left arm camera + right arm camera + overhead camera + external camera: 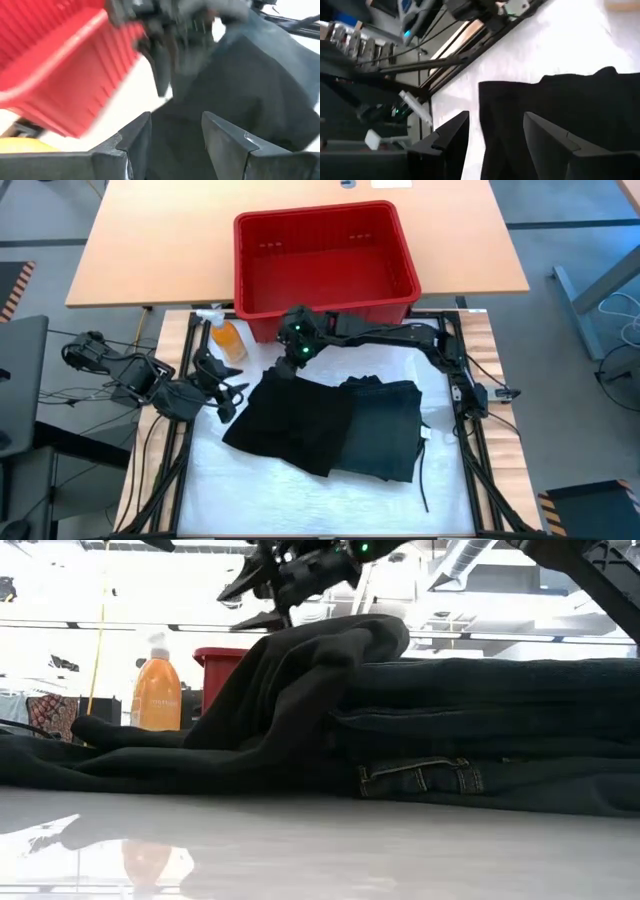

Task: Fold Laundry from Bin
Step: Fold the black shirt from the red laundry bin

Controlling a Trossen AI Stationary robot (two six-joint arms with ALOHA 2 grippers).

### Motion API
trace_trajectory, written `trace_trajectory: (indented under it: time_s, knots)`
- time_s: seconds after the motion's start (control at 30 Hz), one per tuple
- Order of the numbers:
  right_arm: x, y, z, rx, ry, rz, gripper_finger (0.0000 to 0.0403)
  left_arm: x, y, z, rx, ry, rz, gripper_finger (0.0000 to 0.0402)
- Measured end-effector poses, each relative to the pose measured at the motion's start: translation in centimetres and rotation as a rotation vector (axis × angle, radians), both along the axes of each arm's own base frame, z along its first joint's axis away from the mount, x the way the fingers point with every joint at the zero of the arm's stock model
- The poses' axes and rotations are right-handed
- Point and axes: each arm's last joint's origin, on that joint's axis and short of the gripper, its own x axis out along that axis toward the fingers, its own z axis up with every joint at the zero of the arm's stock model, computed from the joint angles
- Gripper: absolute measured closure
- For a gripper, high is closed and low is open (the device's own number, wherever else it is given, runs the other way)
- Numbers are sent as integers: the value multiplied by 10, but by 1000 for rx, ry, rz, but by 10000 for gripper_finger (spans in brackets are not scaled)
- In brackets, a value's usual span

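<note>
The right gripper (pixel 283 367), jaws apart and empty, hovers over the folded black garment (pixel 290 418); the left gripper (pixel 233 393) waits open beside it. Next likely: smoothing or stacking.

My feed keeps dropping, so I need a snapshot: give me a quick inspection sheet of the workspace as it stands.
Surface: white mat on the table, bare toward the near edge.
Job's things: black garment overlapping folded dark jeans on the mat; red bin behind them looks empty.
Clutter: orange spray bottle beside the bin.
End effectors: right end effector open, just above the black garment's far edge; left end effector open, at the garment's left edge, holding nothing.
Cables: dark leads run along the frame on both sides.
Surroundings: wooden tabletop under the bin; nobody seen.
</note>
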Motion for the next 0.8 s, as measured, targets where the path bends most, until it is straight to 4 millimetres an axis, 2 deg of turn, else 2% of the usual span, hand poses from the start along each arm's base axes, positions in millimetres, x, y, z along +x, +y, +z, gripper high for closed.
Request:
trace_trajectory:
  time_s: [0.1, 0.23, 0.33, 0.47, 0.6, 0.8]
  knots:
    - [-19, 10, 21, -40, 29, 53, 189, 5, -5, -15, -80, 50, -81, 235]
    - [-55, 42, 53, -213, 119, 60, 195, 15, -19, -67, -137, 202, -255, 235]
    - [-79, 71, 70, -360, 196, 10, 199, 22, -24, -107, -66, 297, -363, 235]
    - [-106, 115, 86, -454, 243, 32, 199, 26, -26, -151, 42, 416, -429, 235]
    - [-140, 152, 95, -547, 274, -4, 200, 30, -28, -168, 72, 473, -444, 235]
    - [-185, 164, 79, -535, 321, -171, 200, 37, -35, -180, 55, 546, -553, 235]
